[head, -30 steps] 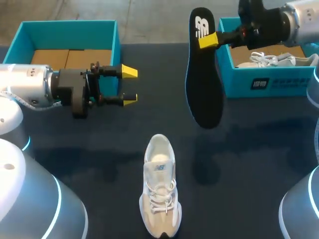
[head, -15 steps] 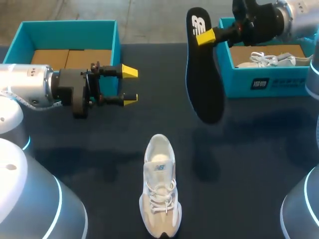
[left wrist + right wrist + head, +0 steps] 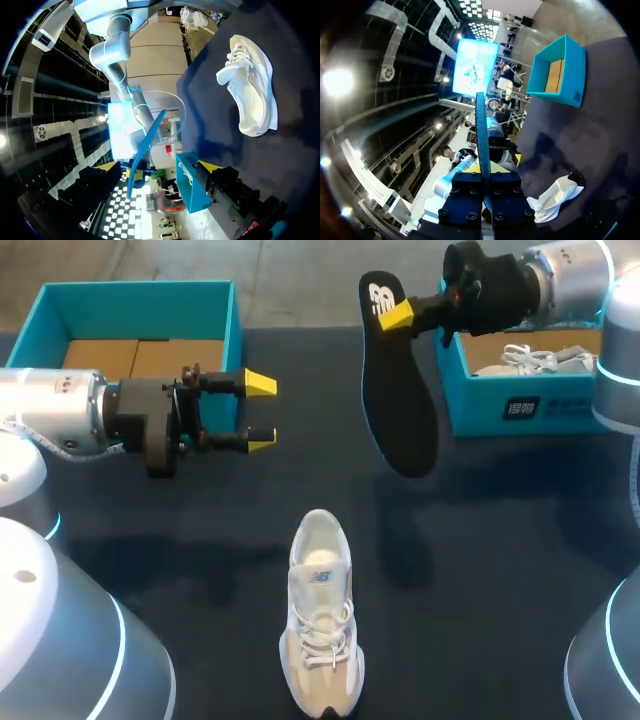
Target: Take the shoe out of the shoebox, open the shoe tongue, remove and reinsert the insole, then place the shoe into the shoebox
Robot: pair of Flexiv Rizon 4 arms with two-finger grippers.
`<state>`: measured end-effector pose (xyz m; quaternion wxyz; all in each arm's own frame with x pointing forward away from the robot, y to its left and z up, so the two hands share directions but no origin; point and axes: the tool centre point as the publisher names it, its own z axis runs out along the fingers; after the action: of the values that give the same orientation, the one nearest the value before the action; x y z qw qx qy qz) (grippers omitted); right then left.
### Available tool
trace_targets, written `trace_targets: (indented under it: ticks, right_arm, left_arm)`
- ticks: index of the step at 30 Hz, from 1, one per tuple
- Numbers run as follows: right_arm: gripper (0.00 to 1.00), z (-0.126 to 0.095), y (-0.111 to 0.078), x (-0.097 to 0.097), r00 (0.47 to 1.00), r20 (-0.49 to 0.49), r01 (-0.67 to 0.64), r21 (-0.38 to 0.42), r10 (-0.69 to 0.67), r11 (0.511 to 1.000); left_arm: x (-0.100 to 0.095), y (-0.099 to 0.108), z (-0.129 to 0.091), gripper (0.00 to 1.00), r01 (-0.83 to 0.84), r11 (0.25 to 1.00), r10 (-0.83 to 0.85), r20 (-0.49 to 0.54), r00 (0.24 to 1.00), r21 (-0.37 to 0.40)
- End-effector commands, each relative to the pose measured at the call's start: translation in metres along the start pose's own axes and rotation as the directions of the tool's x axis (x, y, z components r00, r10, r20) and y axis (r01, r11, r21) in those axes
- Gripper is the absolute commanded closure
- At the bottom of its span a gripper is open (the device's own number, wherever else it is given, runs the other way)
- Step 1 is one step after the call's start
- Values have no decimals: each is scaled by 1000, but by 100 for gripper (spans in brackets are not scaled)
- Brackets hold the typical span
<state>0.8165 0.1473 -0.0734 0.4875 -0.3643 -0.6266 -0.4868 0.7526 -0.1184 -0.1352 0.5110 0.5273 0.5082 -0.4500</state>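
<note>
The left hand (image 3: pixel 260 413) is held with its fingers spread and empty, beside the left shoebox (image 3: pixel 60 310). The shoe (image 3: pixel 320 615) is laid upright on the table (image 3: pixel 500 560). The insole (image 3: pixel 398 410) is pinched at its upper end by the right hand (image 3: pixel 398 317), clear of the table.

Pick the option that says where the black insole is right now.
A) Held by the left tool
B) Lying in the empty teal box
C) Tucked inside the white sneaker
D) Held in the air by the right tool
D: the right tool is shut on one end of the black foam insole, which hangs above the dark table, apart from the white lace-up sneaker.
</note>
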Motion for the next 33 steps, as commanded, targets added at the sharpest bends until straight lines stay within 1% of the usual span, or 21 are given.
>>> trace_targets:
  ticks: [1,9,11,14,16,20,21,26,27,33]
  right_arm:
    - [100,2,0,0,1000,1,0,-2,0,1000]
    - [100,2,0,0,1000,1,0,-2,0,1000]
    - [100,14,14,-10,997,15,-73,28,72,997]
    - [100,21,27,-23,994,-18,-112,12,112,994]
    - [100,22,31,-32,988,-33,-149,-7,149,989]
    - [100,23,36,-40,982,-44,-187,-49,185,981]
    - [100,23,36,-43,979,-30,-203,-45,202,978]
    - [100,33,39,-55,958,26,-281,-82,284,956]
    - [100,36,39,-58,958,17,-285,-82,287,955]
    - [100,38,39,-59,958,5,-284,-91,285,955]
  left_arm:
    - [0,-1,1,0,-2,1000,2,0,1000,-2]
    - [0,-1,1,0,-2,1000,2,0,1000,-2]
    - [0,-1,1,0,-2,1000,2,0,1000,-2]
    - [0,-1,1,0,-2,1000,2,0,1000,-2]
    - [0,-1,1,0,-2,1000,2,0,1000,-2]
    - [0,-1,1,0,-2,1000,2,0,1000,-2]
    - [0,-1,1,0,-2,1000,2,0,1000,-2]
    - [0,-1,1,0,-2,1000,2,0,1000,-2]
    - [0,-1,1,0,-2,1000,2,0,1000,-2]
    - [0,-1,1,0,-2,1000,2,0,1000,-2]
